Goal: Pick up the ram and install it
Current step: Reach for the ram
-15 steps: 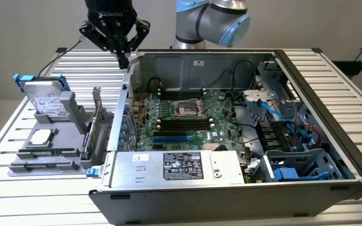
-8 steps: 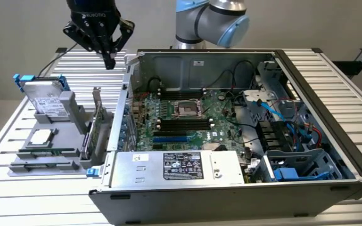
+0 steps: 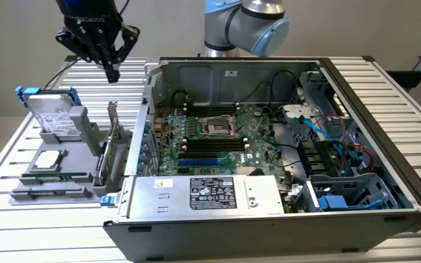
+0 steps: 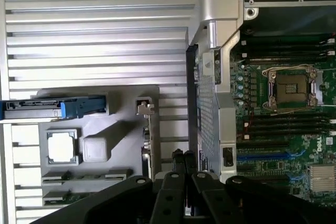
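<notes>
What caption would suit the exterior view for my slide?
Shut gripper hovers above the grey parts holder, beside the open computer case with its motherboard exposed.

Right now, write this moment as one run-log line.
hand: shut, empty | place: raised, between tray and case | ram: lying in tray

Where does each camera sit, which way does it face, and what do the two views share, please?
Exterior view: off the arm, raised, looking down slantwise into the open computer case; shows the arm and the shut, empty tool by the grey parts holder.
Wrist view: on the wrist, looking straight down past the tool's own fingers at the holder and the case's edge.
Shared: the tool, holder, hard drive and motherboard.
</notes>
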Controlling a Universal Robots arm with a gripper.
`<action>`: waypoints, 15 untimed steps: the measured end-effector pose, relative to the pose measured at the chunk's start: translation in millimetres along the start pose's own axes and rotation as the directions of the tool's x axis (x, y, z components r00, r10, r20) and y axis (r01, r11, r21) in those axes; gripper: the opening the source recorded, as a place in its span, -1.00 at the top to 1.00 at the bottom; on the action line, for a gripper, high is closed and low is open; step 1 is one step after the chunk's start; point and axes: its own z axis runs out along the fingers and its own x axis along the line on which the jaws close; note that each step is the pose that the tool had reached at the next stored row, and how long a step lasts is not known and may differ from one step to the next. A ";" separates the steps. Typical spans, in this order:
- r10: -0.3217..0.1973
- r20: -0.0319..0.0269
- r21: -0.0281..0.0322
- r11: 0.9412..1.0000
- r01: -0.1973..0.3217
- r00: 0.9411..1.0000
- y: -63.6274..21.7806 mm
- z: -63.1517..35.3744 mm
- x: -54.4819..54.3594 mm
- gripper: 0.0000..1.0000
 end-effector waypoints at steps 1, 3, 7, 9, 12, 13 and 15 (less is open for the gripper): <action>-0.001 0.000 0.000 1.000 0.001 1.000 -0.3 0.2 3.2 0.80; -0.003 -0.001 0.000 1.000 0.003 1.000 -0.9 0.8 9.4 0.80; -0.003 -0.003 0.000 1.000 0.003 1.000 -3.1 2.1 21.6 0.80; -0.004 -0.004 0.000 1.000 0.004 1.000 -4.6 2.9 26.9 0.80; -0.005 -0.005 0.000 1.000 0.005 1.000 -8.5 4.1 33.7 0.80; -0.005 -0.005 0.000 1.000 0.005 1.000 -10.6 4.5 35.5 0.80; -0.005 -0.005 0.000 1.000 0.005 1.000 -15.5 5.1 39.0 0.80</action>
